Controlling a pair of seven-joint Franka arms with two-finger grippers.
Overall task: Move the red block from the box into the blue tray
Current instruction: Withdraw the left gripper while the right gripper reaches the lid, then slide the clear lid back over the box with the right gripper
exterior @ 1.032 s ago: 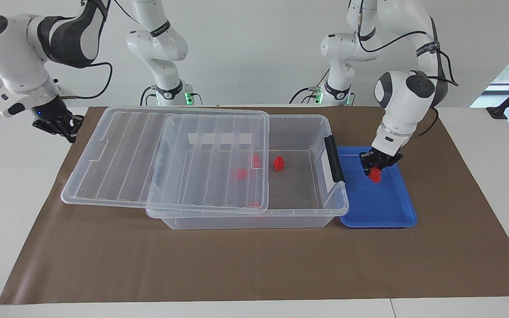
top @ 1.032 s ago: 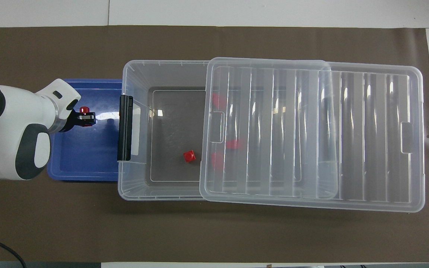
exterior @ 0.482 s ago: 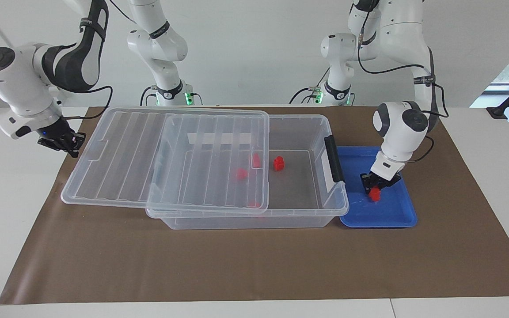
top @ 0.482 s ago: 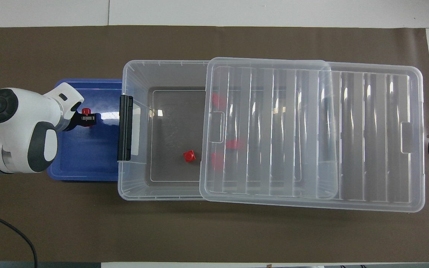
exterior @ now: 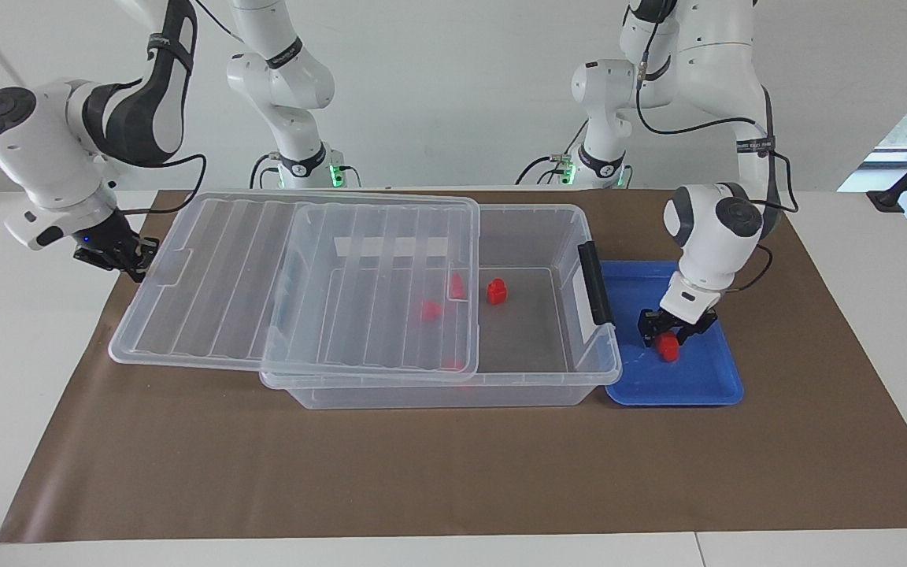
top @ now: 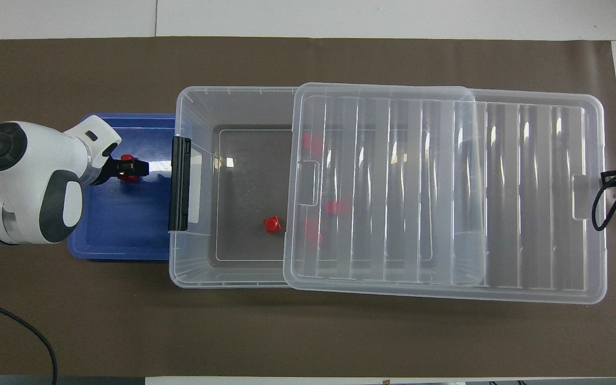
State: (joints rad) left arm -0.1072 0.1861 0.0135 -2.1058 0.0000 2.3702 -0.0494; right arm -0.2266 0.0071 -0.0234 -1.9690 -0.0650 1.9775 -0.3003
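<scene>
My left fingers (exterior: 664,340) stand low in the blue tray (exterior: 705,386), spread wide around the red block (exterior: 667,346), which rests on the tray floor: placement looks done, withdrawal remains. My right fingers (exterior: 124,257), shut and empty, sit at the slid-back lid (exterior: 209,276) of the box (exterior: 532,378). Other red blocks (exterior: 496,291) lie inside the box on the desk (exterior: 20,378).

Facing high, overhead steep; both share box (exterior: 501,315), probably all
</scene>
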